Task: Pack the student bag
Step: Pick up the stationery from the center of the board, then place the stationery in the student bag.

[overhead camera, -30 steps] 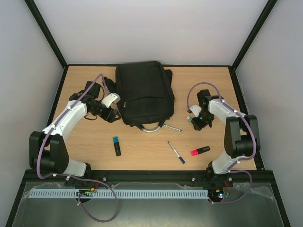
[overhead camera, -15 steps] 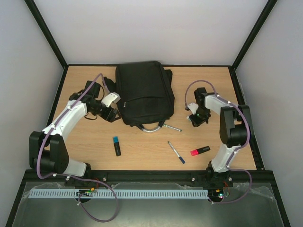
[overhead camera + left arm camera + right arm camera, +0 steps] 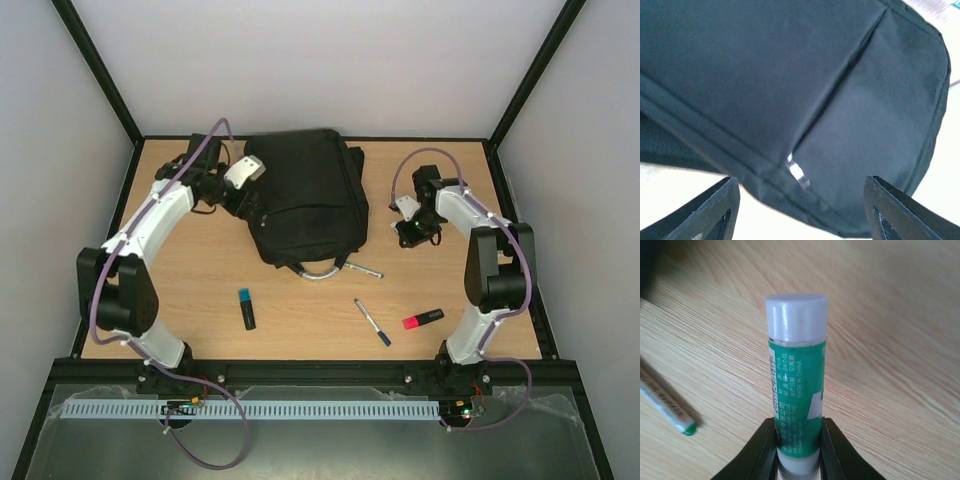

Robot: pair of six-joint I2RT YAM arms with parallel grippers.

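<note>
The student bag (image 3: 305, 195) is a big black backpack lying flat at the back middle of the table, with its grey loop handle (image 3: 318, 273) toward the front. My left gripper (image 3: 254, 203) hovers open over the bag's upper left edge. In the left wrist view the black fabric (image 3: 790, 75) fills most of the frame, with a silvery zipper pull (image 3: 799, 174) between my spread fingertips (image 3: 715, 212). My right gripper (image 3: 407, 238) is right of the bag, shut on a green glue stick (image 3: 797, 390) with a white cap, held above the wood.
A pen with a green end (image 3: 364, 270) lies by the bag's handle and also shows in the right wrist view (image 3: 667, 410). A blue-capped marker (image 3: 246, 308), a blue pen (image 3: 372, 322) and a pink highlighter (image 3: 422, 319) lie toward the front.
My left arm has swung from the bag's lower left side up to its upper left edge. My right gripper has moved back and slightly left with the glue stick.
</note>
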